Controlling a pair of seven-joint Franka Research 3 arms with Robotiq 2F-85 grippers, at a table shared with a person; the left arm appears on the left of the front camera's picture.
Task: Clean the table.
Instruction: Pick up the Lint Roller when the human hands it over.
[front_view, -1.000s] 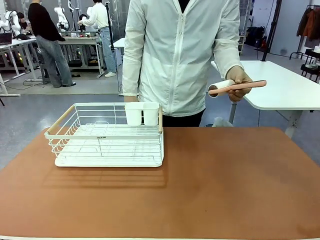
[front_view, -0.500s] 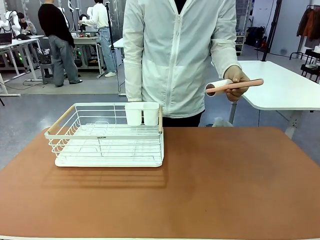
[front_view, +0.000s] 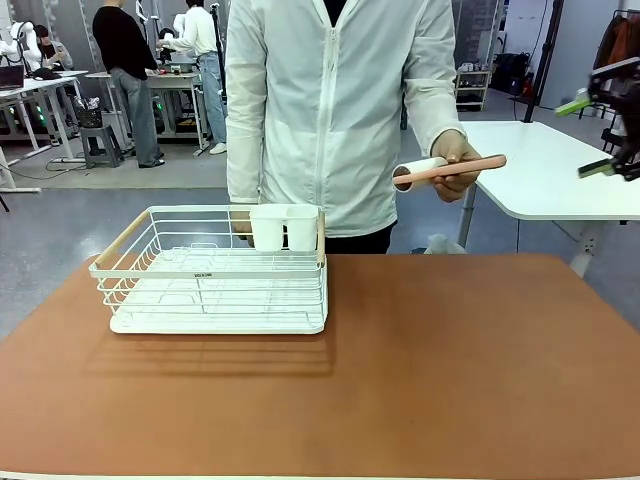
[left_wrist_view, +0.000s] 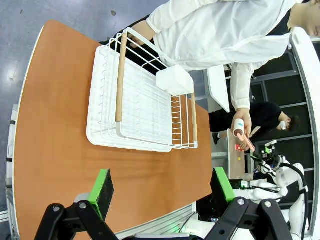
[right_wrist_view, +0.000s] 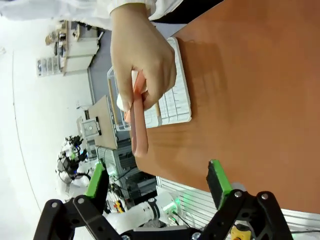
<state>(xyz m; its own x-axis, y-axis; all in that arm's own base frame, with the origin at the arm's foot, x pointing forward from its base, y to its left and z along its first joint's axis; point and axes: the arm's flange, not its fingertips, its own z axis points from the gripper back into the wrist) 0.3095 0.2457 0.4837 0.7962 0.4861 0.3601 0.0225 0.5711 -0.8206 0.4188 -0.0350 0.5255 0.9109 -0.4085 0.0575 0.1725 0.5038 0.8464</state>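
The table (front_view: 450, 370) has a bare reddish-brown top. At its far side a person holds a lint roller (front_view: 448, 167) with a pink handle and white roll, level, above the far edge. My right gripper (front_view: 585, 136) hangs open at the right edge, level with the roller and apart from it. In the right wrist view the right gripper (right_wrist_view: 156, 180) is open, with the roller's handle (right_wrist_view: 137, 125) a little ahead of the jaws in the person's hand (right_wrist_view: 142, 55). My left gripper (left_wrist_view: 162, 185) is open high above the table (left_wrist_view: 55, 150), holding nothing.
A white wire rack (front_view: 215, 270) with two white cups stands on the table's left half, also seen as the rack (left_wrist_view: 145, 105) from the left wrist. A white-topped table (front_view: 560, 185) stands behind at the right. People work at benches far back left.
My right gripper has come into the front view at the right edge. The person has shifted left and brought the roller slightly left.
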